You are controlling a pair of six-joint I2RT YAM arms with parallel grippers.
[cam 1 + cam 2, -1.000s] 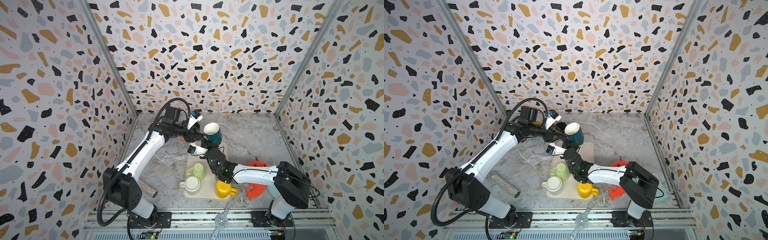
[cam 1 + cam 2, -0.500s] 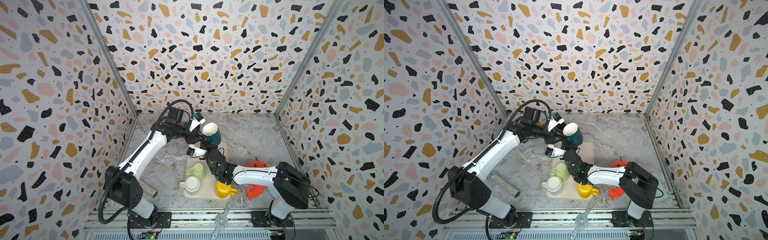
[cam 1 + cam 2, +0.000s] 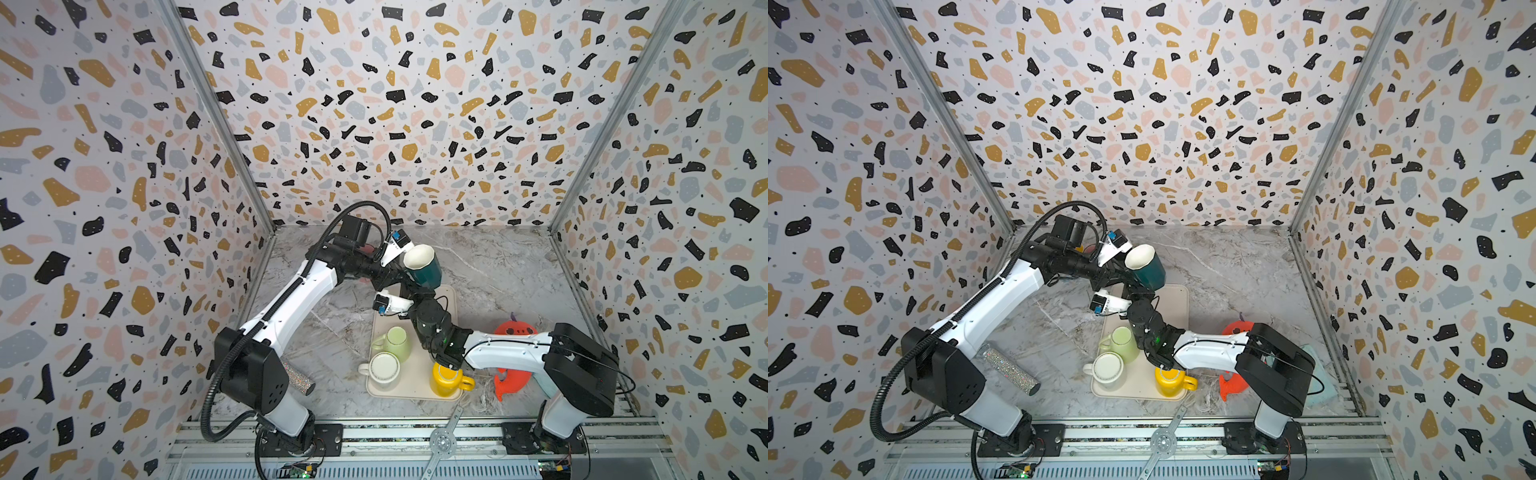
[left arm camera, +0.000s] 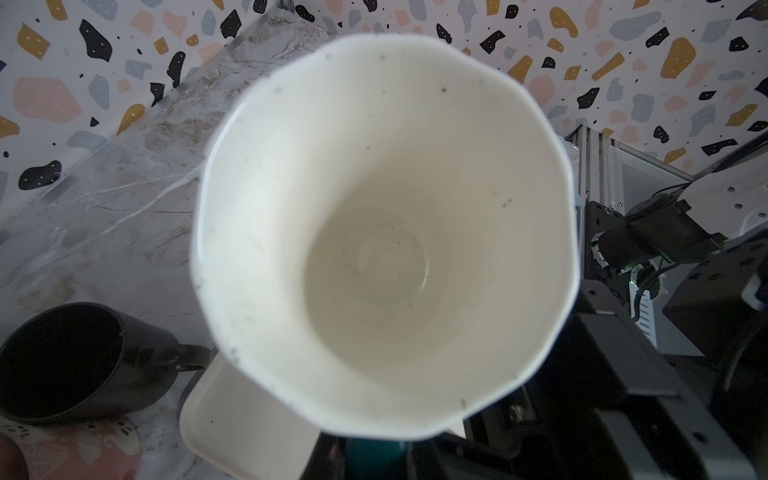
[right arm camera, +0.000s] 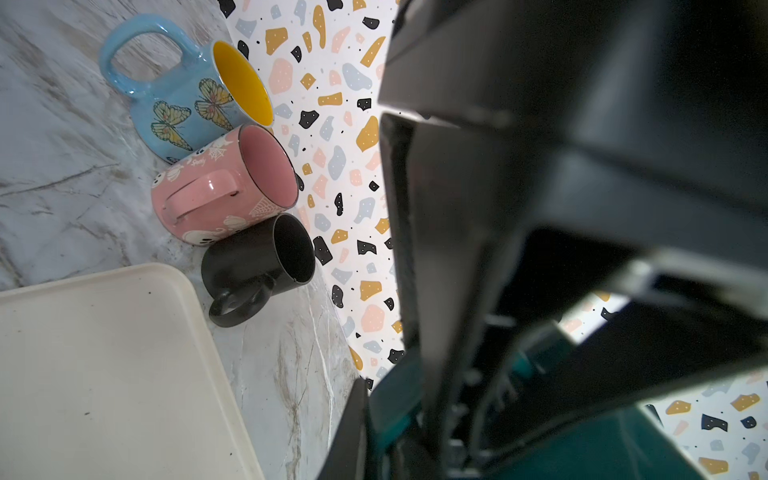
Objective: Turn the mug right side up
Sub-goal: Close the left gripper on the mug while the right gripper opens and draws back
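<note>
Mug [image 3: 422, 266], teal outside and white inside, is in the air over the far end of the tray [image 3: 415, 380], tilted, with its mouth turned up and toward the left arm. Right gripper [image 3: 419, 293] reaches up from over the tray, jaws together on a teal part of the mug. Left gripper [image 4: 374, 457] has its dark fingers pressed on a narrow teal part just under the rim, clamped, and its camera looks straight into the mouth. Green mug [image 3: 395, 340], white mug [image 3: 384, 368] and yellow mug [image 3: 446, 376] sit on the tray's near half. Black mug [image 5: 257, 266] is just beside a tray corner.
</note>
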